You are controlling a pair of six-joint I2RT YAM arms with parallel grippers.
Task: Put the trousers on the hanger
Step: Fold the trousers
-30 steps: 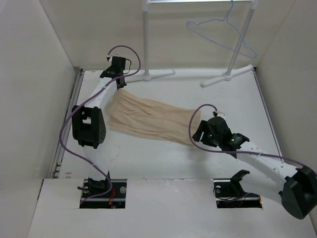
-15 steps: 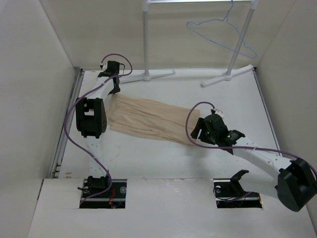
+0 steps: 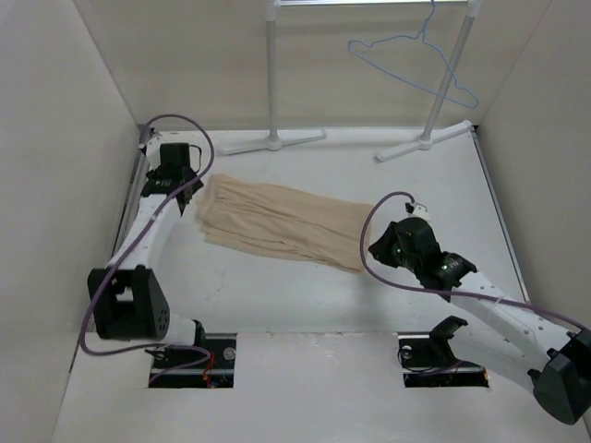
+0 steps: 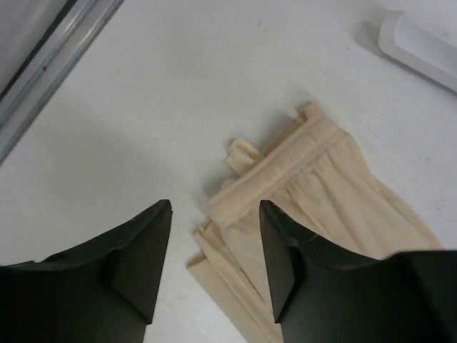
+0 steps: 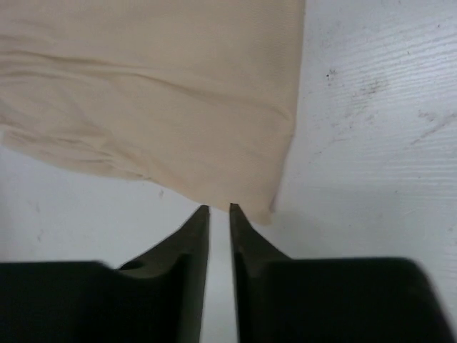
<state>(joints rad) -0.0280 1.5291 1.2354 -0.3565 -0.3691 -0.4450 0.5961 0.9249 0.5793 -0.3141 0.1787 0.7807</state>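
The beige trousers lie flat and folded on the white table, waistband to the left, hems to the right. My left gripper hovers open well above the table, just left of the waistband end, with fabric and bare table showing between its fingers. My right gripper sits at the hem end. Its fingers are drawn together to a thin slit, their tips at the edge of the fabric, and only table shows between them. The light-blue wire hanger hangs on the rack at the back right.
The white garment rack has two posts with flat feet on the far side of the table; one foot shows in the left wrist view. A metal rail runs along the table's left edge. Walls enclose three sides.
My left gripper opened, let go of the waistband and drew back to the left. My right gripper's fingers closed from wide to a thin slit at the hem.
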